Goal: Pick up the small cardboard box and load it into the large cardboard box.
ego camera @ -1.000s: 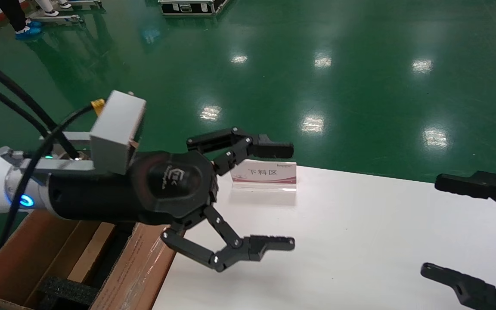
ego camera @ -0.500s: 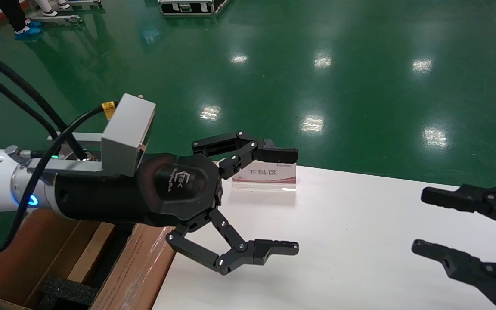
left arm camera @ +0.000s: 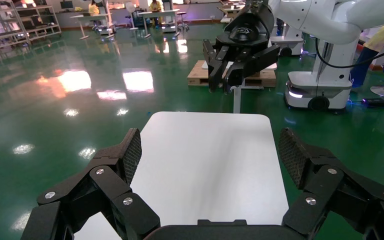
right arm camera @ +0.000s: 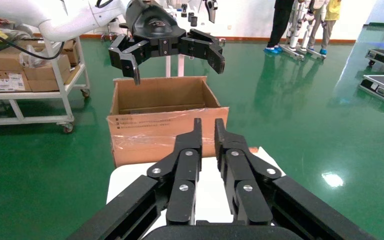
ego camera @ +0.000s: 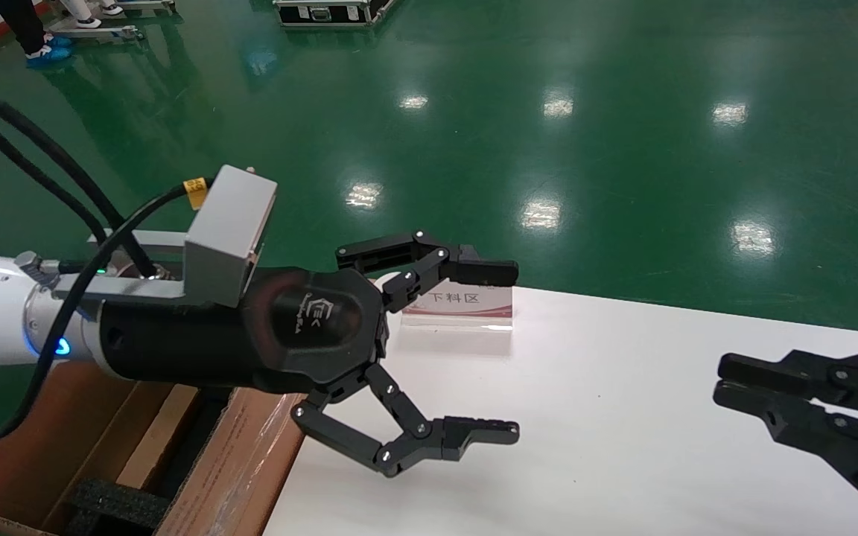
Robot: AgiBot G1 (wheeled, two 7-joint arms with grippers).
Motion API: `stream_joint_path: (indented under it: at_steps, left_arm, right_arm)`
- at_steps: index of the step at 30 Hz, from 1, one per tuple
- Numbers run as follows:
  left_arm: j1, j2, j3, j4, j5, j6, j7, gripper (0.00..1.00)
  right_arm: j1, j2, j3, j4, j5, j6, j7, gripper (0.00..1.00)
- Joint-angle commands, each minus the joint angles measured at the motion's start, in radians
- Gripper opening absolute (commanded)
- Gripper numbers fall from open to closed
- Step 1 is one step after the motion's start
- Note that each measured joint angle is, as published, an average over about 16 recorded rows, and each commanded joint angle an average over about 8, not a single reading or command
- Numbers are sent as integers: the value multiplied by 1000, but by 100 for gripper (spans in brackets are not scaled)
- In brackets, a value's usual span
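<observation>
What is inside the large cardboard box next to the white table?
Inside the large cardboard box, black foam and a slim brown cardboard piece show. The left gripper, open, and its arm cover the rest.

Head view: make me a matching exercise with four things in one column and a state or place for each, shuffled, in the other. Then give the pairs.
Things:
1. left tool
2. right tool
3. large cardboard box
4. sign

States or places:
A. stands at the table's far edge
B. fingers nearly together, over the table's right side
C. fingers spread wide, over the table
D. open-topped, beside the table's left end

Pairs: 1-C, 2-B, 3-D, 4-A
</observation>
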Motion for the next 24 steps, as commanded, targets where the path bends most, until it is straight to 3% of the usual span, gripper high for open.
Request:
stream_joint_path:
  at_steps: [1,2,24]
  left_arm:
    - [0,0,0,0,0,0,0,100]
    - [0,0,0,0,0,0,0,100]
    - [-3,0,5,0,2,-1,-1,100]
  right_arm:
    - [0,0,0,0,0,0,0,93]
    - [0,0,0,0,0,0,0,100]
    - [0,0,0,0,0,0,0,100]
